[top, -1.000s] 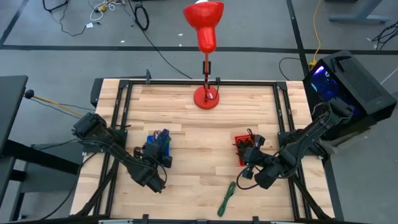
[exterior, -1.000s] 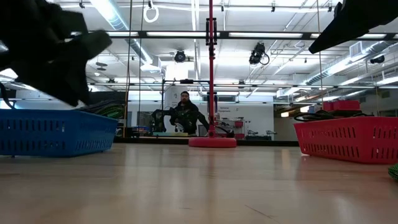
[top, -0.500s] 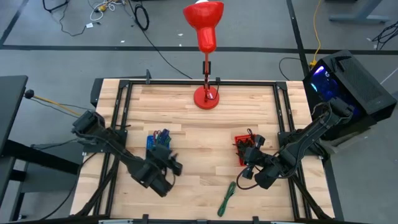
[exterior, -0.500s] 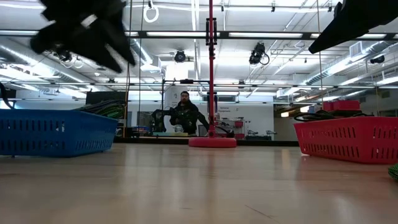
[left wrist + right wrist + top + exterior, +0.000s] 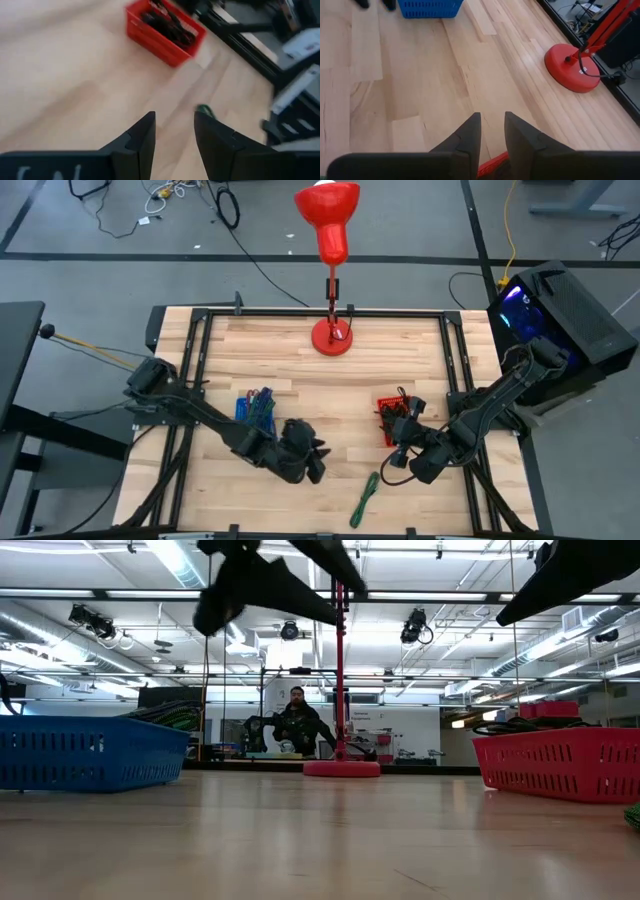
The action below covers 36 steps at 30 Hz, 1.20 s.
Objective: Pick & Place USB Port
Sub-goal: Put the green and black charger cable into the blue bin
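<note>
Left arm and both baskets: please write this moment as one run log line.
left gripper: open, empty, mid-table | green cable: on table | right gripper: beside red basket | blue basket: holds cables

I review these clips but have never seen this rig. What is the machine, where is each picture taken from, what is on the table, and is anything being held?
Two dark robot arms work at a wooden table. The high view looks straight down, the low view looks level across the tabletop, and each wrist view looks out past that arm's own two fingers.

On the table stand a blue basket and a red basket, both with cables inside, a red lamp base at the far edge, and a green cable lying loose near the front.

The left gripper hangs over the bare middle of the table with its fingers apart and nothing between them. The right gripper waits beside the red basket, its fingers slightly apart, also empty. A person sits far behind.
</note>
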Tool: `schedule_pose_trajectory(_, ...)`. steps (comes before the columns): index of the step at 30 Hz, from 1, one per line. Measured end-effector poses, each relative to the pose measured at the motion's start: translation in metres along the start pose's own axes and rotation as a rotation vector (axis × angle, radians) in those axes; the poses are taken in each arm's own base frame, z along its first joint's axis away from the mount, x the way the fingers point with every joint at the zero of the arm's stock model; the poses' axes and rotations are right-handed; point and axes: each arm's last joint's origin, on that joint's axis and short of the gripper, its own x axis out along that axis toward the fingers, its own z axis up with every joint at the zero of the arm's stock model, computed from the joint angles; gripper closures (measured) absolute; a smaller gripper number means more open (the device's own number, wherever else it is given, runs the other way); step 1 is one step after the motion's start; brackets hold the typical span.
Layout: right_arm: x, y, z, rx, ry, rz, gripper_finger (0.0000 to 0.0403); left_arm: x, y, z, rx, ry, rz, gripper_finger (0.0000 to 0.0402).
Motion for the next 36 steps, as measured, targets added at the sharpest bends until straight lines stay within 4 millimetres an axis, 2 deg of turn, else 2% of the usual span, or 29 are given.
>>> schedule_pose_trajectory(7,0.000,0.000,-0.001,-0.036,0.013,0.015,0.0316,0.041,-0.003,-0.021,-0.065,0.058,-0.130,0.0262)
schedule_pose_trajectory(15,0.000,0.001,-0.001,-0.043,0.019,0.021,0.0316,0.080,-0.032,-0.038,-0.011,0.198,-0.175,0.0266)
schedule_pose_trajectory(20,0.000,0.001,-0.001,-0.042,0.023,0.027,0.0316,0.089,-0.046,-0.040,0.047,0.281,-0.101,0.0281)
schedule_pose_trajectory(24,0.000,0.001,-0.001,-0.042,0.023,0.027,0.0316,0.097,-0.058,-0.040,0.038,0.326,-0.144,0.0287)
schedule_pose_trajectory(29,0.000,0.001,-0.001,-0.046,0.024,0.026,0.0316,0.107,-0.060,-0.051,0.050,0.401,-0.129,0.0287)
schedule_pose_trajectory(36,0.000,0.001,-0.001,-0.058,0.026,0.030,0.0316,0.112,-0.061,-0.054,-0.011,0.420,-0.136,0.0287)
